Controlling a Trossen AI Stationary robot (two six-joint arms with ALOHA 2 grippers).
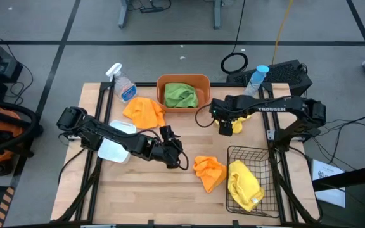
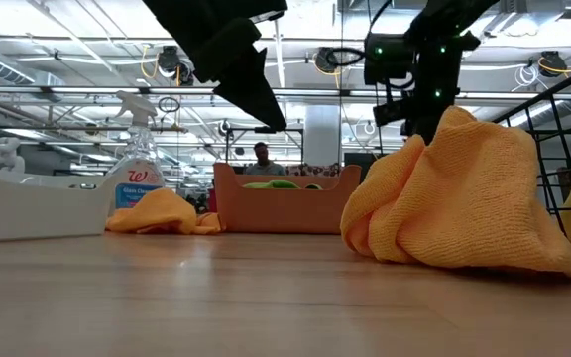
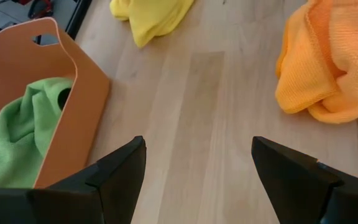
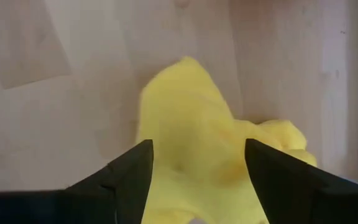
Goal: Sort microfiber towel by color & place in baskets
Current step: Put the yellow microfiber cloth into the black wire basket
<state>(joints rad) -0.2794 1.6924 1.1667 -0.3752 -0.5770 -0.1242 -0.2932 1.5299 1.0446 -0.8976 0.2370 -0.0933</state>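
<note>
From up high, I see a wooden bench (image 1: 151, 183) with two dark arms over it. The left pincer (image 1: 181, 161) sits near the middle of the bench, its fingers wide apart, holding nothing. The right pincer (image 1: 227, 125) hangs over a small yellow towel (image 1: 225, 126) near the back of the bench, and its fingers are apart too. The orange tub (image 1: 184, 83) at the back has a green towel (image 1: 181, 96) in it. An orange towel (image 1: 144, 112) lies just beside the tub, and another orange towel (image 1: 210, 172) lies beside the black wire basket (image 1: 253, 158), which holds a big yellow towel (image 1: 244, 185). The white bin (image 1: 117, 140) sits under the left arm, and a spray bottle (image 1: 123, 83) stands at the back. From down low, the near orange towel (image 2: 464, 193) looks big, and the tub (image 2: 281, 206) stands behind it. In the left wrist view, both dark fingers (image 3: 117, 177) spread over bare wood, with the tub (image 3: 17, 93) to one side. In the right wrist view, the fingers (image 4: 129, 177) stand on either side of the yellow towel (image 4: 191, 130), not squeezing it.
</note>
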